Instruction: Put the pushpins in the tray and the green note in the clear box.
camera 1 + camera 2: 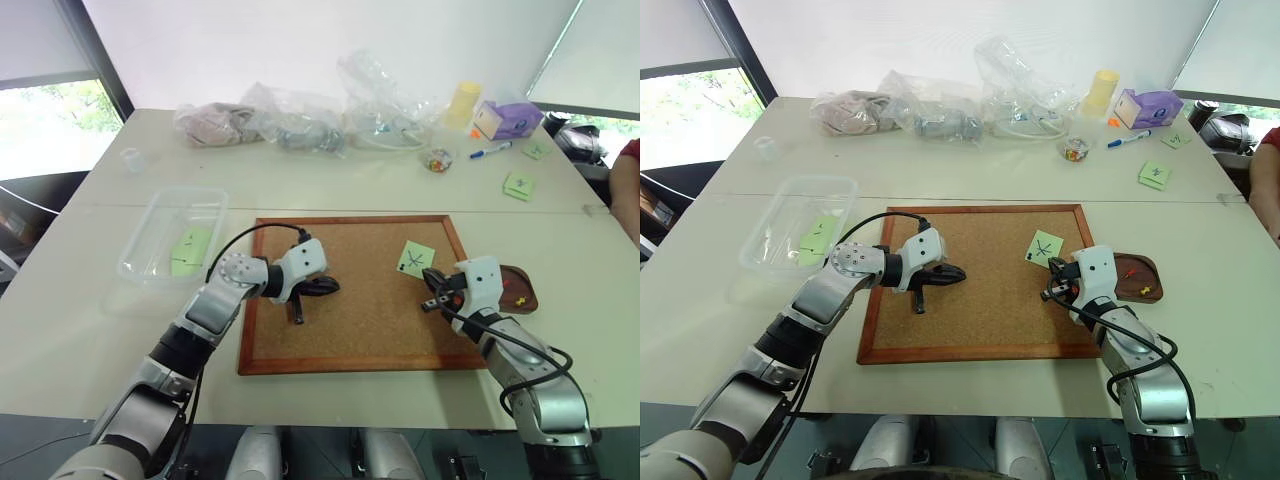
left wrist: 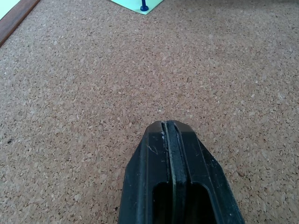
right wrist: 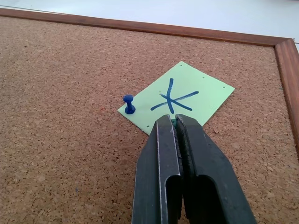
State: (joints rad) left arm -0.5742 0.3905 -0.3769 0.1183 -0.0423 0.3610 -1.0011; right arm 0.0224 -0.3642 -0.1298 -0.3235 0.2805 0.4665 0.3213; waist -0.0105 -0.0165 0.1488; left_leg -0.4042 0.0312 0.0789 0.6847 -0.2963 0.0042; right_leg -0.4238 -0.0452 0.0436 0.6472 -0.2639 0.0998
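Note:
The green note [image 3: 180, 95] with its X scribble lies on the cork board [image 1: 350, 300], held at one corner by a blue pushpin [image 3: 128, 104]. My right gripper [image 3: 174, 120] is shut at the note's near corner, and a small green pin head shows between its tips. The dark brown tray [image 1: 522, 275], just right of the board, holds a red pushpin [image 1: 516, 283] and a yellow one [image 1: 524, 298]. My left gripper [image 2: 169, 128] is shut with nothing in it, low over the board's left half. The clear box [image 1: 175, 235], left of the board, has green notes in it.
Clear plastic bags [image 1: 300, 125], a small glass bowl [image 1: 437, 160], a yellow cup [image 1: 462, 103], a purple box [image 1: 508, 118] and a pen [image 1: 490, 151] line the far side. Other green notes [image 1: 519, 186] lie at the right. A person's sleeve [image 1: 630, 190] is at the right edge.

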